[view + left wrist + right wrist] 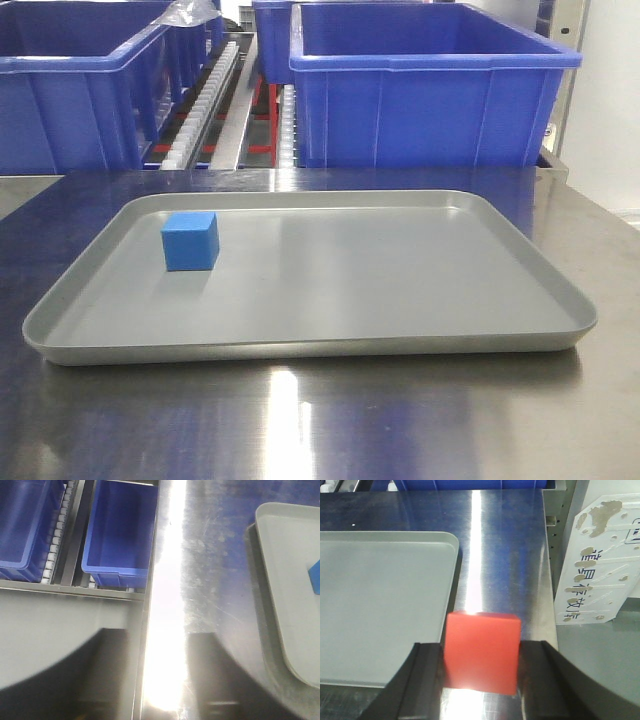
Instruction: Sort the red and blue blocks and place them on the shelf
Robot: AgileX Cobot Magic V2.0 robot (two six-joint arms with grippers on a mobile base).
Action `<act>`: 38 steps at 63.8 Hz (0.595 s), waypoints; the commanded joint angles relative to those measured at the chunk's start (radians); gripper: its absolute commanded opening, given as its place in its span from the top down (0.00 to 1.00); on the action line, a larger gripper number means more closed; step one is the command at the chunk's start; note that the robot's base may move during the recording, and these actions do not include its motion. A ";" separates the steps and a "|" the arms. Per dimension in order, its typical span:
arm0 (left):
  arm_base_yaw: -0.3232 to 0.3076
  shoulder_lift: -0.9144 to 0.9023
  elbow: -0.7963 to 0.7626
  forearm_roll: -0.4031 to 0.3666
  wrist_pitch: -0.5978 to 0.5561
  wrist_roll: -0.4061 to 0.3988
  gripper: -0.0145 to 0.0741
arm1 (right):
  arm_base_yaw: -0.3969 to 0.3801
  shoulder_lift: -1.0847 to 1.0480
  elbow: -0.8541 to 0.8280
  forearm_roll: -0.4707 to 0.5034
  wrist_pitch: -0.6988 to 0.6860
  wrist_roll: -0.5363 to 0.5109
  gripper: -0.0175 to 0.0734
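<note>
The blue block (190, 241) sits in the left back part of a shallow grey tray (330, 345); only its corner (315, 576) shows at the right edge of the left wrist view. My right gripper (481, 656) is shut on the red block (481, 650), held over the steel tabletop just right of the tray's corner (451, 542). My left gripper (160, 677) is open and empty above the table's left edge. The shelf (212, 105) with white roller tracks stands behind the table, and its steel front rail (75, 588) shows beyond the left gripper. Neither gripper shows in the front view.
Large blue crates (430, 95) (75, 95) stand on the shelf behind the table, and another blue crate (120, 527) shows from above. The tabletop (320, 430) is shiny steel with strong glare. A white panel with writing (595, 565) stands off the table's right edge.
</note>
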 commanded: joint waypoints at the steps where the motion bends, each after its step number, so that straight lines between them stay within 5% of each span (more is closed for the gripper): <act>1: -0.008 0.019 -0.038 -0.020 -0.069 -0.003 0.31 | -0.005 -0.001 -0.028 -0.010 -0.071 0.000 0.75; 38: -0.008 0.332 -0.245 -0.159 0.083 0.017 0.32 | -0.005 -0.001 -0.028 -0.010 -0.071 0.000 0.75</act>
